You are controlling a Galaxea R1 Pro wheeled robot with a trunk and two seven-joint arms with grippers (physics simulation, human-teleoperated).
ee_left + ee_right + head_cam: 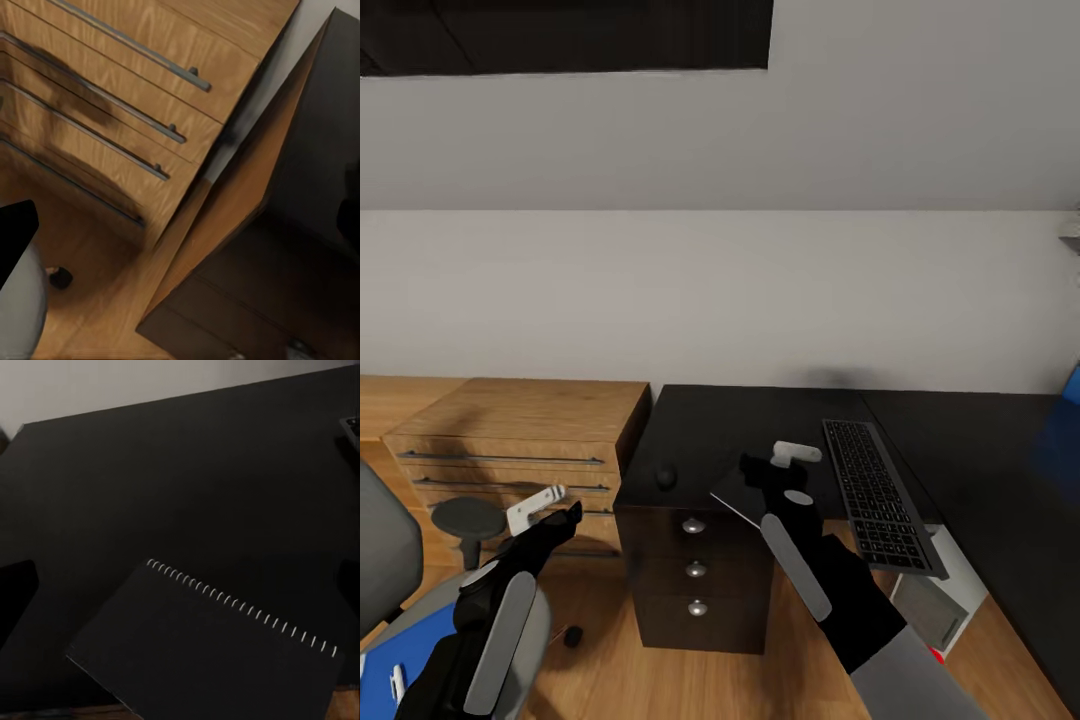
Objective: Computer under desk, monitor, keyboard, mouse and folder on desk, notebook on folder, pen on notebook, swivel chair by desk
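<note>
Head view, my right gripper (pixel 775 468): over the desk (pixel 1000 450), open above the notebook (pixel 738 492), which juts past the front edge.
Head view, desk: keyboard (pixel 880 495) just right of my right gripper, mouse (pixel 666 477) above the 3-knob drawers (pixel 695 575).
Head view, my left gripper (pixel 555 510): low by the swivel chair (pixel 385 545); opening I cannot tell.
Head view, chair seat: folder (pixel 405 650), pen (pixel 397 683) on it.
Left wrist view: wooden cabinet (pixel 127 112) beside the desk's drawer unit.
Right wrist view: notebook's spiral edge on the black desktop.

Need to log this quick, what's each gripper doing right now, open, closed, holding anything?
Left gripper: holds nothing; open or closed cannot be told.
Right gripper: open, holding nothing; the notebook lies on the desk.
</note>
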